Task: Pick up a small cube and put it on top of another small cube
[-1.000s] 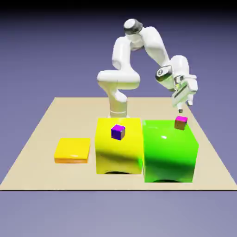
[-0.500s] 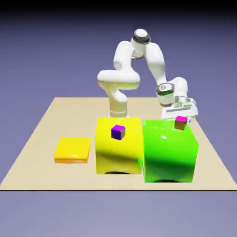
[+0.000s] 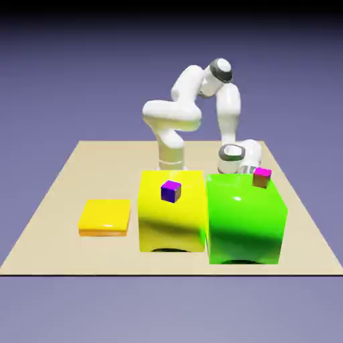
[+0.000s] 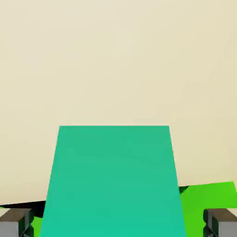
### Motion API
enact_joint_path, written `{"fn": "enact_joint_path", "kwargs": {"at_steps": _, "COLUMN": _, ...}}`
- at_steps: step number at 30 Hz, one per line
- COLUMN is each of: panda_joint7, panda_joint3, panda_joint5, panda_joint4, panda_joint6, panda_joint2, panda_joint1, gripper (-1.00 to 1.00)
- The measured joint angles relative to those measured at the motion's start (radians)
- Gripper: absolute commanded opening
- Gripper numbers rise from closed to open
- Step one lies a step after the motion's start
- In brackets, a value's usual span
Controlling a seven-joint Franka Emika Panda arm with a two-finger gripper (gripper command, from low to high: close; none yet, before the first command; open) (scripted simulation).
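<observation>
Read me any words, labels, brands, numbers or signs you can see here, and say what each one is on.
There is no text that can be read in either view.
Yellow block, green block, flat yellow slab: no lettering shows.
Two tiny cubes, the magenta-and-brown one and the purple-and-blue one: none shows, though both are small in the picture.
Teal surface in the hand view: plain.

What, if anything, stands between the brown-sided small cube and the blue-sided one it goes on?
Nothing visible rises between the brown-sided small cube and the blue-sided one; only the tops of the green block and the yellow block lie between them.
</observation>
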Motion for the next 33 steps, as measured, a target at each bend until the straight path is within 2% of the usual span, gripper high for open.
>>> {"fn": "enact_joint_path", "kwargs": {"at_steps": 10, "panda_joint7": -0.003, "panda_joint3": -0.193, "panda_joint5": -0.027, "panda_joint4": -0.065, "panda_joint6": -0.210, "panda_joint2": 0.065, "panda_joint1": 0.284, "gripper": -1.00}}
{"fn": "enact_joint_path", "kwargs": {"at_steps": 21, "panda_joint7": 0.258, "panda_joint3": -0.529, "panda_joint5": -0.180, "panda_joint4": -0.174, "panda_joint6": -0.688, "panda_joint2": 0.185, "panda_joint1": 0.513, "gripper": -1.00}}
{"fn": "enact_joint_path", "kwargs": {"at_steps": 23, "panda_joint7": 0.263, "panda_joint3": -0.536, "panda_joint5": -0.184, "panda_joint4": -0.177, "panda_joint6": -0.699, "panda_joint2": 0.187, "panda_joint1": 0.518, "gripper": -1.00}}
{"fn": "enact_joint_path", "kwargs": {"at_steps": 31, "panda_joint7": 0.264, "panda_joint3": -0.265, "panda_joint5": -0.101, "panda_joint4": -0.197, "panda_joint6": -0.440, "panda_joint2": 0.201, "panda_joint1": 0.228, "gripper": -1.00}}
{"fn": "enact_joint_path", "kwargs": {"at_steps": 32, "panda_joint7": 0.264, "panda_joint3": -0.264, "panda_joint5": -0.101, "panda_joint4": -0.197, "panda_joint6": -0.439, "panda_joint2": 0.201, "panda_joint1": 0.228, "gripper": 1.00}}
{"fn": "enact_joint_path", "kwargs": {"at_steps": 33, "panda_joint7": 0.264, "panda_joint3": -0.264, "panda_joint5": -0.102, "panda_joint4": -0.197, "panda_joint6": -0.438, "panda_joint2": 0.201, "panda_joint1": 0.228, "gripper": 1.00}}
